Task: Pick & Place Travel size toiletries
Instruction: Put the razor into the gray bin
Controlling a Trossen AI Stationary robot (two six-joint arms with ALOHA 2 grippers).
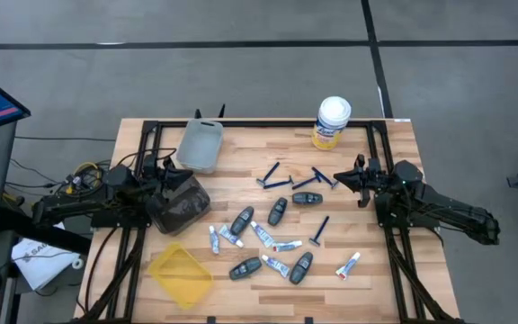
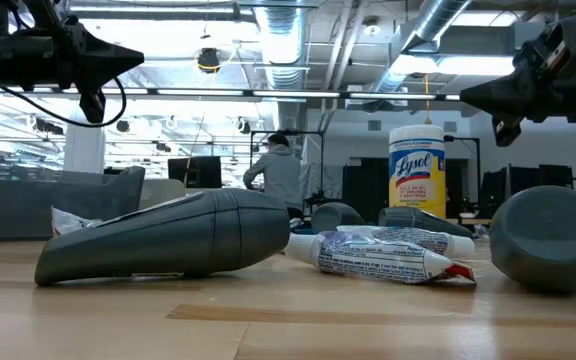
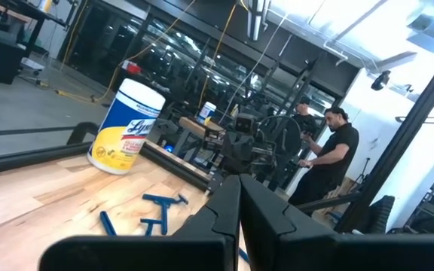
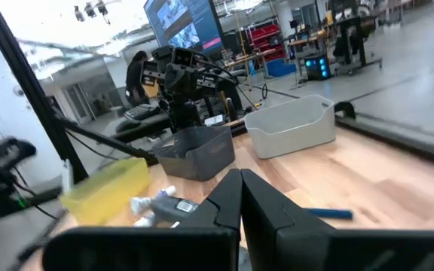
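High view: wooden slat table (image 1: 241, 301) on a dark frame. Left gripper (image 1: 180, 171) hangs over the table's left side, fingers pressed together, holding nothing. Right gripper (image 1: 340, 179) hangs over the right side, tips also together and empty; in its wrist view the two dark fingers (image 4: 236, 197) meet in a narrow wedge.

The travel size toiletries (image 1: 277, 229) lie scattered between the two grippers and toward the near edge from both. Slim dark-blue razors (image 1: 273, 177) with T-shaped heads lie just beside the right gripper's tips. Dark grey oval pieces (image 1: 242, 220), smooth and rounded, sit mid-table, between the two grippers. Small white tubes (image 1: 264, 236), crimped, with blue and red print, are mixed among them; one tube (image 1: 348, 263) lies apart, on the near side of the right gripper.

Directly beneath and beside the left gripper: a dark grey bin (image 1: 179, 202), tilted. Past it toward the far edge, a pale translucent bin (image 1: 200, 144), rectangular with rounded corners. A yellow translucent tray (image 1: 180, 274) sits on the near side of the left gripper.

Yellow canister (image 1: 332, 122) with a white lid stands upright, at the far edge beyond the right gripper.

Low view: one oval piece (image 2: 168, 240) matte and tapered, a crinkled tube (image 2: 393, 256) touching its nose. A person (image 2: 281, 175) stands in the room behind.
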